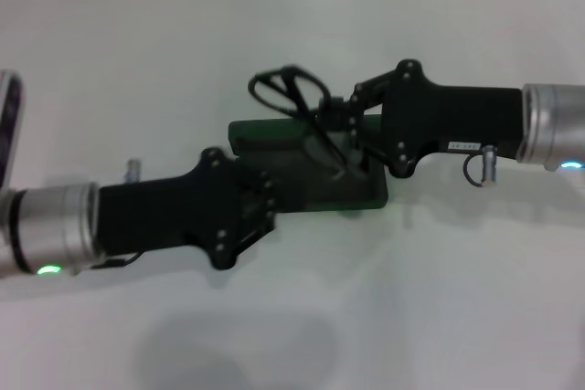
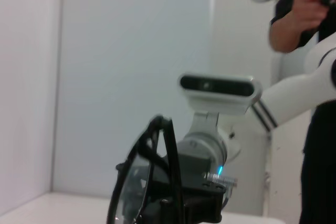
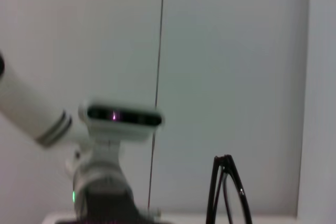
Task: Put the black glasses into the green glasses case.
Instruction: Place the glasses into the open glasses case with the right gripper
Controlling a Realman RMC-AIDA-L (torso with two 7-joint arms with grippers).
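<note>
In the head view, the green glasses case [image 1: 306, 166] lies open on the white table [image 1: 137, 61], between the two arms. The right gripper [image 1: 345, 114] reaches in from the right and pinches the black glasses [image 1: 291, 93] with its fingers pressed onto the frame near the hinge, at the case's far edge. The lenses stand up beyond the far rim of the case, toward the wall, while one thin temple arm slants down from the fingers in the air above the open case. The left gripper [image 1: 265, 203] comes in from the left and sits at the near left corner of the case, its tip touching or overlapping the case's edge; its fingers are closed. In the left wrist view the black glasses [image 2: 144, 182] rise upright, close to the camera, with the right arm's wrist behind them. In the right wrist view the black glasses [image 3: 228, 192] show edge-on and upright.
</note>
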